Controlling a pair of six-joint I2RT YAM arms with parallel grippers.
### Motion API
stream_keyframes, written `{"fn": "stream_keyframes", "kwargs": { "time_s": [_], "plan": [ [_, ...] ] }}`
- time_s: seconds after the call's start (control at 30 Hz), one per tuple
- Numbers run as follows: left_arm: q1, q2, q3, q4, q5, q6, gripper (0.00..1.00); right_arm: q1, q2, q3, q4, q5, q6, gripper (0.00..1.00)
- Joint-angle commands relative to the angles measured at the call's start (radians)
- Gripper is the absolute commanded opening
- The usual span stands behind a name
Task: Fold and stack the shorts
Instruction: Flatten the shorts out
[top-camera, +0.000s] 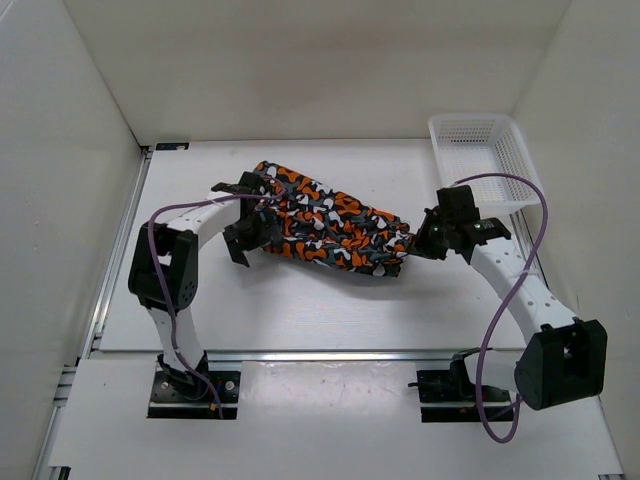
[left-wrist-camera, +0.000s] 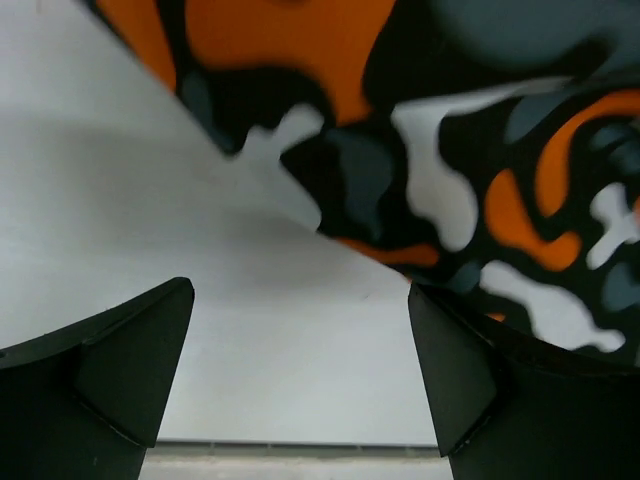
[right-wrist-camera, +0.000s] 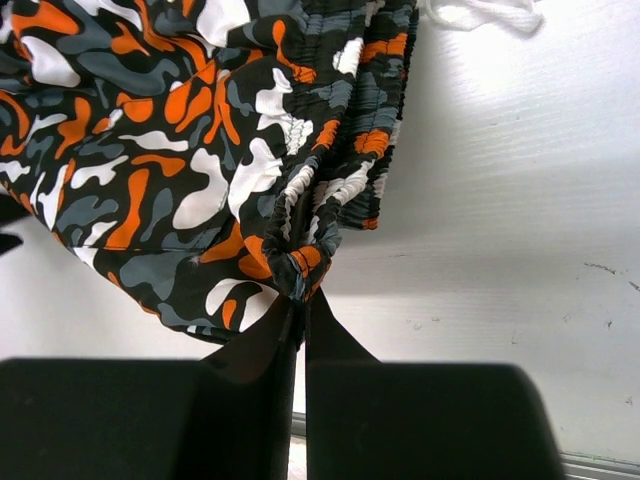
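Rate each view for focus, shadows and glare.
Top external: even light, sharp, soft shadow under the shorts. Left wrist: shorts too close, their print blurred, jaws dark and soft. Right wrist: print crisp, table brightly lit with a mild sheen, jaws in dark silhouette.

Camouflage-print shorts (top-camera: 330, 228) bunched diagonally mid-table

Counter (top-camera: 330, 310): white, smooth, a few faint dark scuffs in right wrist view.
Basket (top-camera: 485, 150): white plastic mesh, rectangular, upright at counter's far right corner.
Walls (top-camera: 300, 60): plain white panels, back and both sides.
Rail (top-camera: 118, 260): metal strip along counter's left edge.
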Motion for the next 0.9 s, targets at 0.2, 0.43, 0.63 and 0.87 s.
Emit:
{"fn": "stream_keyframes", "kwargs": {
  "time_s": [0.2,0.43,0.63,0.87],
  "plan": [
    [-0.009,0.12,0.187,0.08,-0.031,-0.047,0.87,0.005,-0.062,-0.002,-0.009,-0.002,-0.022,0.0],
    [0.018,0.077,0.191,0.057,-0.029,-0.021,0.1,0.005,-0.071,0.03,-0.031,-0.002,-0.056,0.0],
    [0.038,-0.107,0.189,-0.035,-0.139,-0.008,0.1,0.005,-0.08,0.091,-0.067,-0.012,-0.089,0.0],
    [0.029,-0.338,0.131,-0.109,-0.121,0.001,0.1,0.005,-0.111,0.101,-0.086,-0.021,-0.12,0.0]
  ]
}}
